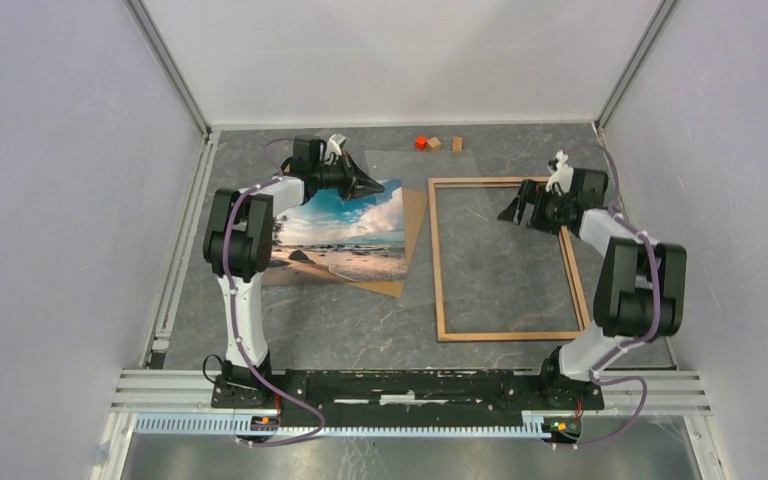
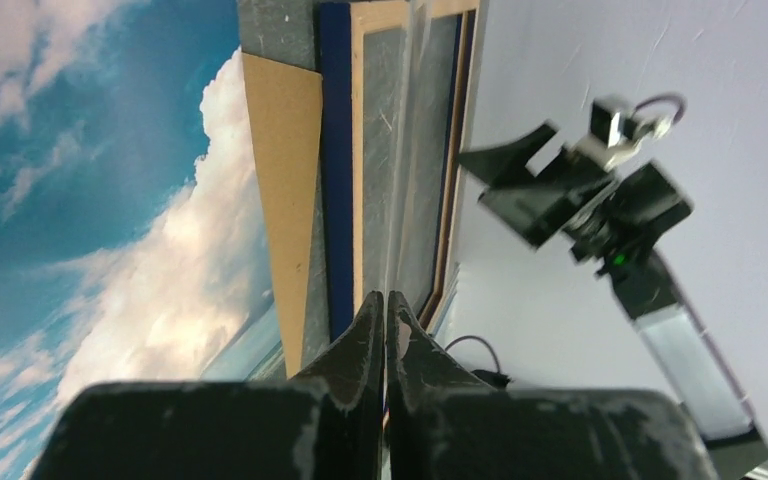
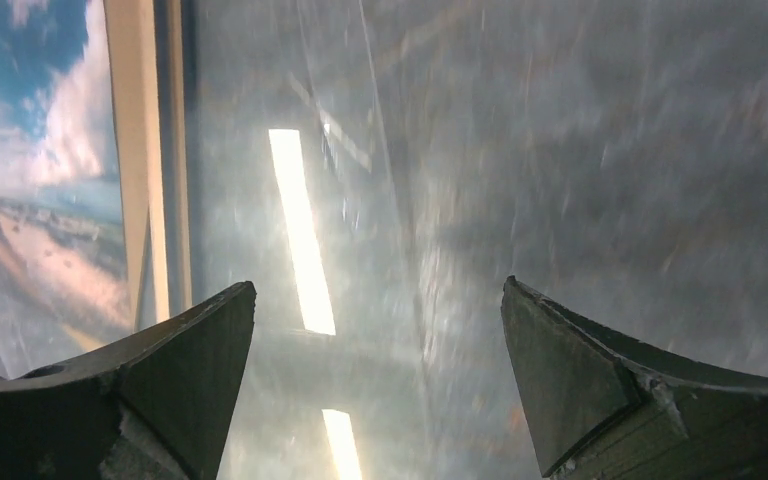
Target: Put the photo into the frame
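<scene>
frame (image 1: 437, 262): thin light-wood rectangle, lying flat.
photo (image 1: 345, 235): glossy beach print, slightly askew, just left of the frame.

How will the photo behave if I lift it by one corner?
The photo looks like a thin sheet, so it will probably droop if lifted by one corner. It lies flat on the brown board, so its edge is likely hard to get under.
</scene>
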Controlling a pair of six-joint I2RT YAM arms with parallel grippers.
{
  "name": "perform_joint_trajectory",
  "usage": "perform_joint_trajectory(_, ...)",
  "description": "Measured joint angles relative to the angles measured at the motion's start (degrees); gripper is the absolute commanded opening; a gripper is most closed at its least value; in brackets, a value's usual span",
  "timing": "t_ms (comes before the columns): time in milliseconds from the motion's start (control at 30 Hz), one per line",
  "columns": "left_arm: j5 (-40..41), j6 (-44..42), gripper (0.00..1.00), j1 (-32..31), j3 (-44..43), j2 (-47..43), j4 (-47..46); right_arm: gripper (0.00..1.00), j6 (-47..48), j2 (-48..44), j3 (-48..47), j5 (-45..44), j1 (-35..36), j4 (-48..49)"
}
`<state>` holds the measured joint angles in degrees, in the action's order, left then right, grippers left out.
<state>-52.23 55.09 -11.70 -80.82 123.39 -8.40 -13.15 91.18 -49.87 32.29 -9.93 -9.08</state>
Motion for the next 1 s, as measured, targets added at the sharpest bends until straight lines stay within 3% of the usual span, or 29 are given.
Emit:
perform_joint_trajectory(267, -2.3, -11.6, 0.02, 0.0, -3.6, 0.0, 10.4, 0.91, 4.4, 20.3, -22.9, 8.3, 0.2, -0.4)
perform_joint_trajectory(367, -3.3, -13.2, 0.02, 0.1, -3.6, 0.3, 11.4, 0.9, 5.0, 25.7, -26.4, 11.4, 0.7, -0.8)
perform_joint_trajectory(700, -4.9, -14.2, 0.02, 0.9, -3.7, 3.2, 11.2, 0.83, -0.1, 32.0, -27.4, 21.2, 5.0, 6.7)
perform_joint_trajectory(867, -5.0, -14.0, 0.02, 1.9, -3.1, 3.4, 9.3, 0.75, -9.8, 30.2, -17.1, 24.4, 5.7, 23.0)
perform_joint_trajectory(1000, -5.0, -13.2, 0.02, 2.3, -2.2, 3.5, 7.3, 0.73, -14.9, 27.3, -10.2, 25.6, 5.5, 28.0)
